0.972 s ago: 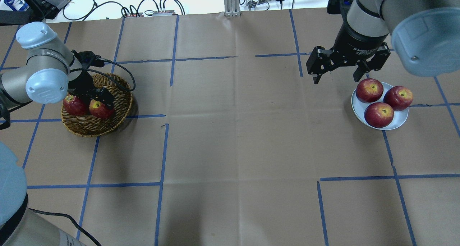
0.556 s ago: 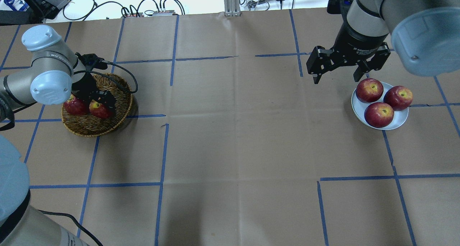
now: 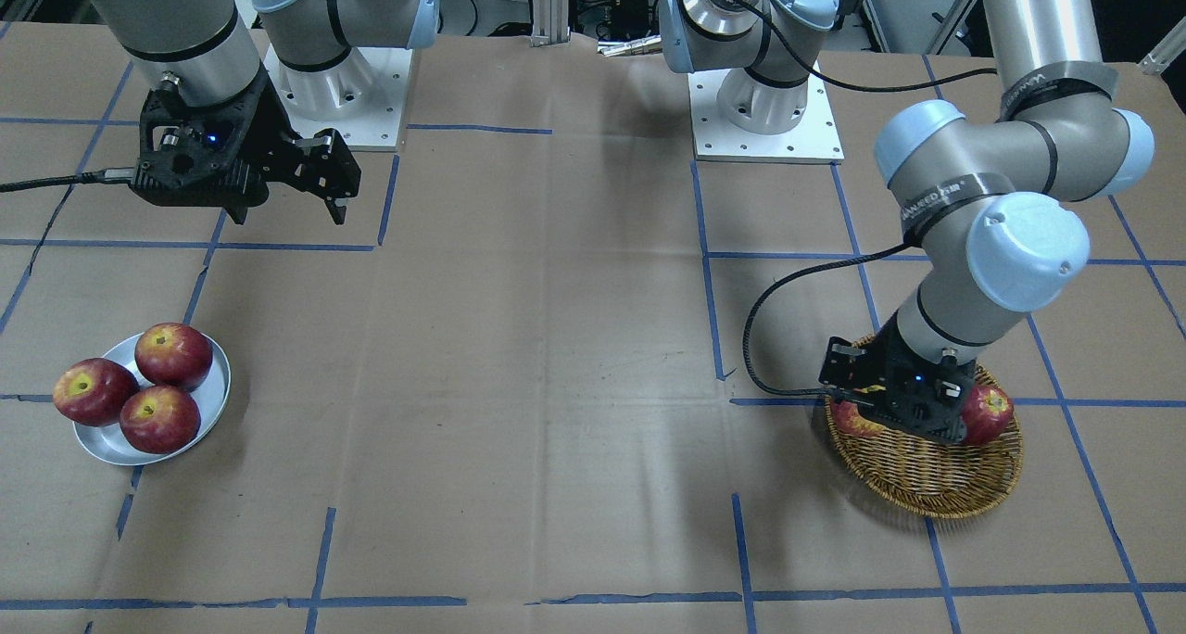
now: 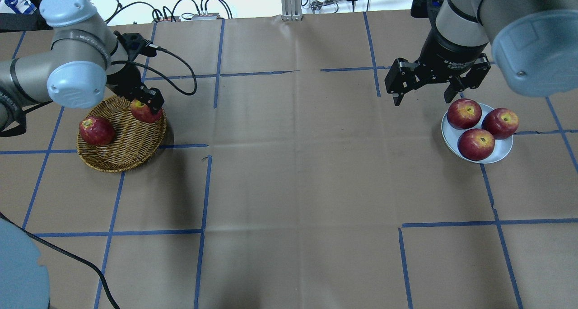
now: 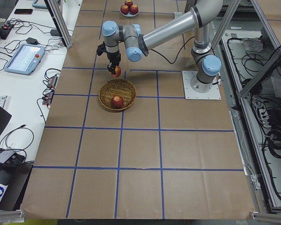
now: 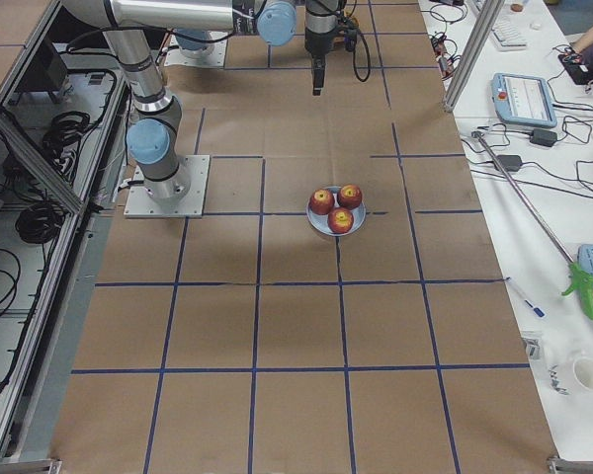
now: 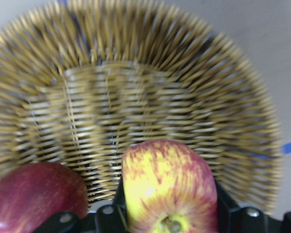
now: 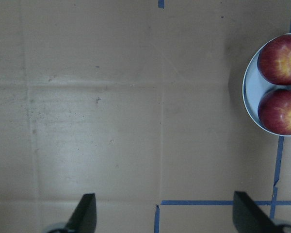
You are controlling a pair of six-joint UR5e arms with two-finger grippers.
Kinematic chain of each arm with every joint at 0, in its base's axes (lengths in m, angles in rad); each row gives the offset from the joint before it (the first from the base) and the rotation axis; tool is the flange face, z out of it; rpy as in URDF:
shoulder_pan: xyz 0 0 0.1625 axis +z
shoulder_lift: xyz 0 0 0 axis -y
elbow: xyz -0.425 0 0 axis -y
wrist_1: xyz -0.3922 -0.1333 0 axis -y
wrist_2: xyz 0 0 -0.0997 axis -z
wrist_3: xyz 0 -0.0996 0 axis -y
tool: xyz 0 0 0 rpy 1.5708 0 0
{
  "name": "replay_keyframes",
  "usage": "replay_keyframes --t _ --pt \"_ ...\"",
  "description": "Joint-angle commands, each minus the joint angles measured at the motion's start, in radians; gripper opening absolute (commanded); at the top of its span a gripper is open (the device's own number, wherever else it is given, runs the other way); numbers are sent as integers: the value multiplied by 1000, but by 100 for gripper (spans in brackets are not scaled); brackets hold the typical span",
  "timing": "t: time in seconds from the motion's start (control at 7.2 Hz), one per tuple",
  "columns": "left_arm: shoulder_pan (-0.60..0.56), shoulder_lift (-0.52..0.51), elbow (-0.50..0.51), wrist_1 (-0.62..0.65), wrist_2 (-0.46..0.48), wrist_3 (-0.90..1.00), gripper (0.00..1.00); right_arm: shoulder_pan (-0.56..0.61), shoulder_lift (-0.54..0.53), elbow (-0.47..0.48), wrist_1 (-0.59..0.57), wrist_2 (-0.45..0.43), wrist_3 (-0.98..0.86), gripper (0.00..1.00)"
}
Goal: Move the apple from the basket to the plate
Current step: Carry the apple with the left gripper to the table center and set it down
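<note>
Apple (image 7: 169,184) clamped in left end effector (image 4: 146,109), basket (image 4: 135,157) just below it | right end effector (image 4: 424,100) spread wide, empty, plate (image 4: 500,155) just beside it | next: carry high across bench (image 4: 293,164), grip firm, lower gently onto bare middle of bench

Left tool (image 4: 147,106) clamped on the apple (image 4: 143,114), arm bent; right tool (image 4: 423,99) spread wide, pointing down.

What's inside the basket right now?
One dark red apple lies in the basket. The yellow-streaked apple is held above its rim in the left tool. The arm hides part of the far rim.
</note>
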Motion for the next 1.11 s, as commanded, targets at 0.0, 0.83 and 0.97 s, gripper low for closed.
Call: replay_keyframes --t 0.0,0.83,0.97 --pt "-192 -46 56 -14 -61 -275 35 0 0 0 0 0 0 100" --pt "-500 -284 199 47 -55 -551 36 0 0 0 0 0 0 100" --pt "-504 -287 193 46 -49 -553 43 0 0 0 -1 0 -2 100"
